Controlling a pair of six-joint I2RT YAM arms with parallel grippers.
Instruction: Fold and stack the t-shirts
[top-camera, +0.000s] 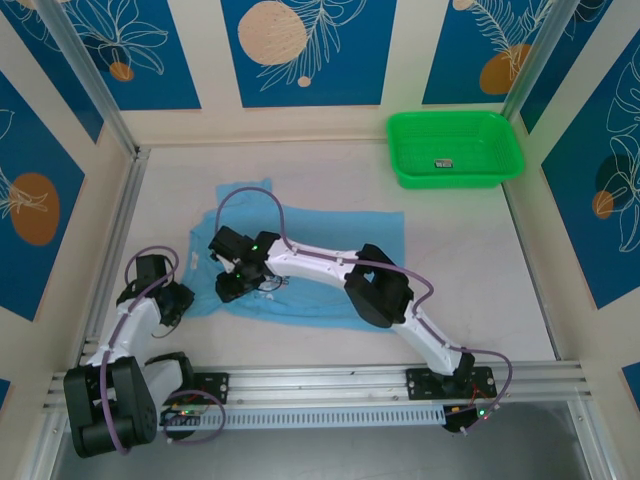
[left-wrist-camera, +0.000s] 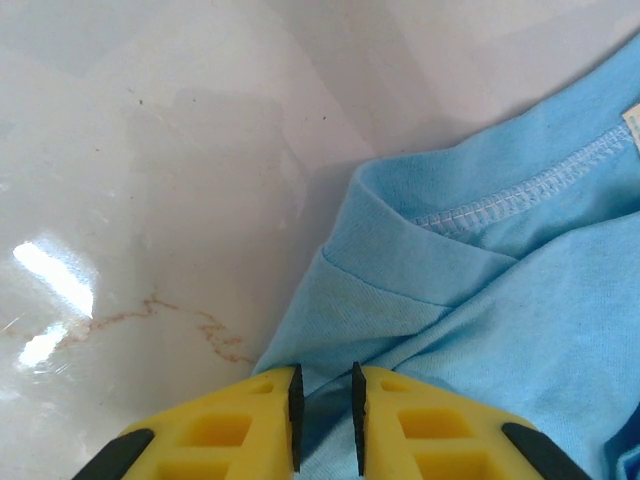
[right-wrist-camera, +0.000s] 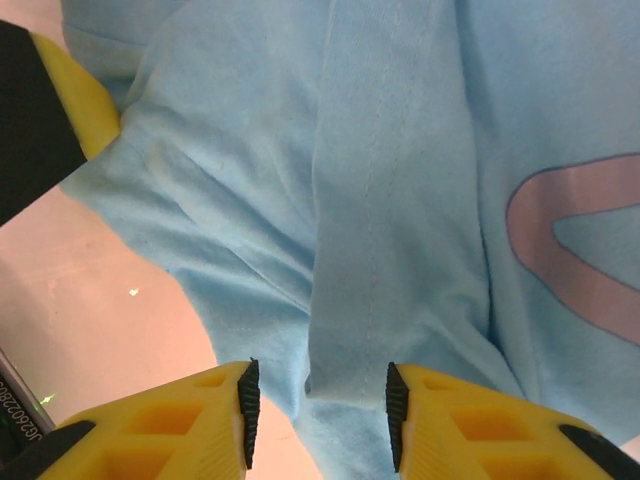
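Left claw (left-wrist-camera: 325, 385): fingers almost closed, thin slot. Blue cloth from the t-shirt (left-wrist-camera: 520, 300) runs into the slot, so I judge it is around the shirt's edge but not yet pinching it, though how deep the cloth goes is hidden. Bare table (left-wrist-camera: 150, 200) lies ahead and left of this claw, and the rest of the shirt spreads ahead and right, with a stitched hem further out.

Risk here: once the claw closes, the pinch may be shallow and right at the edge. A quick pull could slip the cloth out and drop the corner mid-fold. It may also catch two layers at the folded-over bit just ahead of the tips, which would drag a crease along.

Right claw (right-wrist-camera: 318, 400): fingers apart, holding nothing, straddling a raised ridge of the shirt (right-wrist-camera: 400, 150). Pink lettering (right-wrist-camera: 570, 260) is ahead and right of it. The left claw's yellow finger shows far ahead on its left.

Risk: if it closes on the ridge it grabs a bunched wrinkle, not a clean edge, so the fold would come out lopsided. The claws also sit near each other on the shirt's left part (top-camera: 330, 240), so opposing pulls could stretch it or make the arms bump.

The green basket (top-camera: 455, 150) is well away, far right of both claws, so no snag risk.
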